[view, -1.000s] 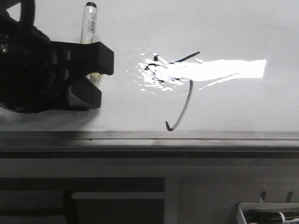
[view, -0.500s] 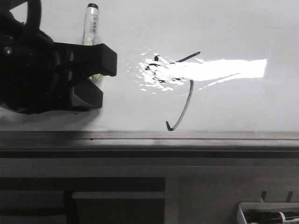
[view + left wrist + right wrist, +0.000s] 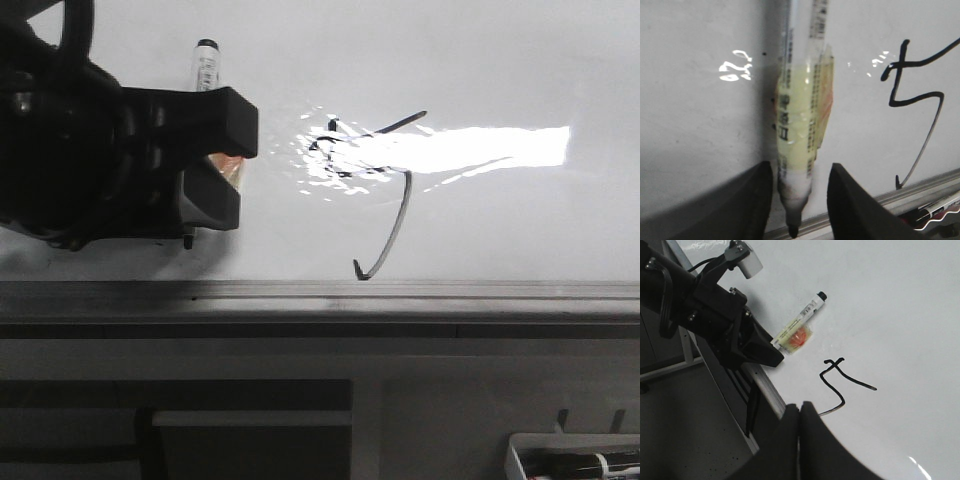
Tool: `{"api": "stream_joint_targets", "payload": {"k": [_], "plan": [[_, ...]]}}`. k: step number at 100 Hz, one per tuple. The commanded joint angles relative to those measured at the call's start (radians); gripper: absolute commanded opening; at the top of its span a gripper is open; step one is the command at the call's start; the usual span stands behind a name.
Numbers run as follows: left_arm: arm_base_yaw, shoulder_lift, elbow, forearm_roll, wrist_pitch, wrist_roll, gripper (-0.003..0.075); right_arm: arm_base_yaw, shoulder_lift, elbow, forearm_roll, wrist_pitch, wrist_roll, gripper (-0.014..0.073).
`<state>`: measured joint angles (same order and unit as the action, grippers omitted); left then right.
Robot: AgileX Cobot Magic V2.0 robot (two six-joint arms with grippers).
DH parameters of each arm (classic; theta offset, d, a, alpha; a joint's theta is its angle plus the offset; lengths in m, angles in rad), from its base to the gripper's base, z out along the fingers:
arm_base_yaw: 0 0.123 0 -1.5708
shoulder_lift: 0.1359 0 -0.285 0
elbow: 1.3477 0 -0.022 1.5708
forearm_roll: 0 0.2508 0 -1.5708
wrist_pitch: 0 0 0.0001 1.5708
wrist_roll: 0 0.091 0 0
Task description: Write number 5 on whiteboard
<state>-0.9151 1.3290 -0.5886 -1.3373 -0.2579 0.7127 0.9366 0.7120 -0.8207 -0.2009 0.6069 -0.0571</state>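
Left gripper [image 3: 799, 200] is letting go of the marker [image 3: 800, 120] left of frame centre; right gripper [image 3: 799, 430] clenched empty; a dragging tip could smear the number 5 [image 3: 917, 100].

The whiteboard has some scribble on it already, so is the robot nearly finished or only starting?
Nearly finished, it seems. Done: a rough slanted number 5 stands complete on the whiteboard, top stroke and hooked tail included. In hand: the left tool is letting go of the marker, which sits beside the figure, off its line. The right tool is shut and empty. Left: probably only putting the marker away.
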Motion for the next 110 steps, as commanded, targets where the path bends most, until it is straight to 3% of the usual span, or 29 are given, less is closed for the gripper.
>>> {"api": "stream_joint_targets", "payload": {"k": [1,10,22,46,53,65,78,87,95,110], "plan": [[0.014,0.009,-0.012,-0.016,-0.149,-0.003,0.0397,-0.006,-0.004,-0.024,-0.009,-0.071,0.000,-0.0061],[0.014,0.009,-0.012,-0.016,-0.171,-0.003,0.0497,-0.006,-0.004,-0.024,-0.009,-0.071,0.000,-0.0061],[0.014,0.007,-0.012,-0.016,-0.182,-0.003,0.0570,-0.006,-0.004,-0.024,-0.009,-0.085,0.000,-0.0061],[-0.014,-0.103,-0.012,-0.005,-0.143,0.000,0.0564,-0.006,-0.015,-0.024,-0.009,-0.099,0.000,-0.0061],[-0.041,-0.179,-0.011,0.019,-0.143,0.031,0.0519,-0.006,-0.041,-0.021,-0.009,-0.103,0.000,-0.0061],[-0.102,-0.326,-0.008,0.042,-0.147,0.127,0.0379,-0.007,-0.108,0.011,-0.031,-0.118,0.000,-0.0061],[-0.136,-0.493,0.020,0.040,-0.145,0.223,0.0144,-0.009,-0.195,0.086,-0.088,-0.125,0.030,-0.0061],[-0.136,-0.605,0.070,0.040,-0.145,0.252,-0.0024,-0.009,-0.261,0.158,-0.163,-0.130,0.135,-0.0061],[-0.136,-0.696,0.132,0.040,-0.145,0.266,-0.0020,-0.009,-0.317,0.220,-0.194,-0.132,0.214,-0.0061],[-0.136,-0.837,0.233,0.035,-0.145,0.266,-0.0020,-0.009,-0.378,0.295,-0.194,-0.129,0.224,-0.0061]]}}
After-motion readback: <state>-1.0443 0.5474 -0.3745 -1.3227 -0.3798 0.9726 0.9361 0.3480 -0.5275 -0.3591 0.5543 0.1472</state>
